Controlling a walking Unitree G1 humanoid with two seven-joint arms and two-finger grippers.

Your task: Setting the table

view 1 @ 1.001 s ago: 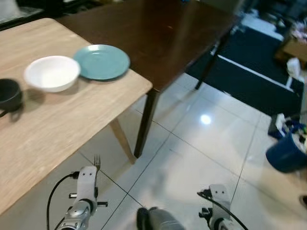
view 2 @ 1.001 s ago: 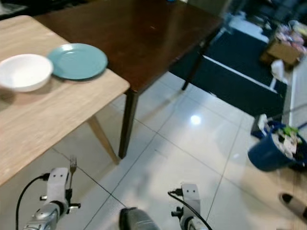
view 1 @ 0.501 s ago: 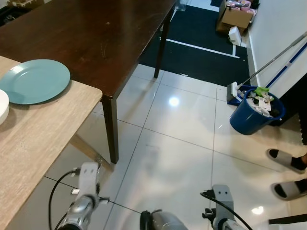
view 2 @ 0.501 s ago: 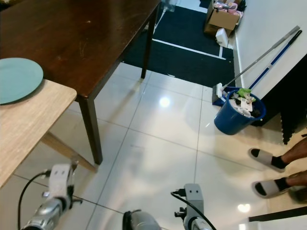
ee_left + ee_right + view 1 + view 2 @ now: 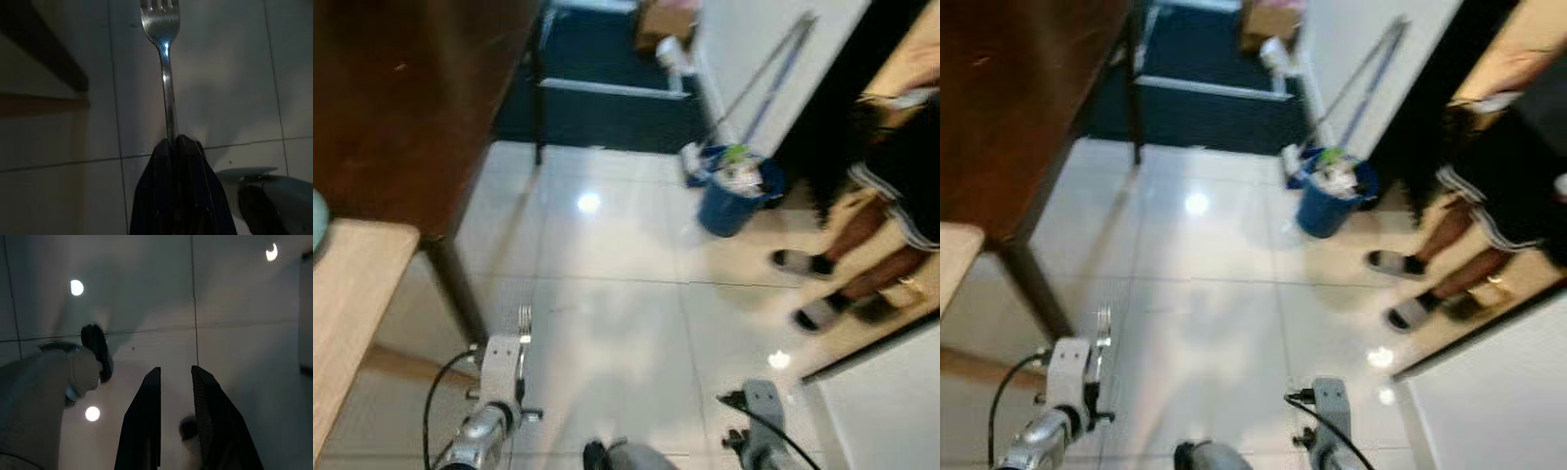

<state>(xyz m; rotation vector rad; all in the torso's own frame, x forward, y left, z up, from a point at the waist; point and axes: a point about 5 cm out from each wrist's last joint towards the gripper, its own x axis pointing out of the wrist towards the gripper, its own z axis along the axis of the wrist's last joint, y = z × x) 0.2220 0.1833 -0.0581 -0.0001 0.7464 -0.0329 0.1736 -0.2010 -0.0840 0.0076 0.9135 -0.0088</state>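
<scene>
**Fork in hand, nowhere near a plate**

Down low on the robot's left, the left gripper (image 5: 177, 142) has its two black fingers pinched tight together on the handle of a silver metal fork (image 5: 165, 73). The fork sticks straight out past the fingertips, tines pointing away, hanging over the glossy white tiled floor (image 5: 626, 323) and not touching anything else. From the head camera you can see the tines (image 5: 524, 315) poking up just above the silver wrist.

The right gripper (image 5: 175, 377) is down on the other side with its fingers a little way apart and nothing between them, just floor tiles underneath.

Just beside the left arm is the corner of a light wooden table (image 5: 352, 294), and behind that a dark brown wooden table (image 5: 401, 108) with a dark leg.

Further out, near the white wall, sits a blue bucket (image 5: 729, 201) stuffed with rubbish, mop handles leaning above it. A person's legs in sandals (image 5: 832, 284) stand on the right. Head views are pretty blurry.
</scene>
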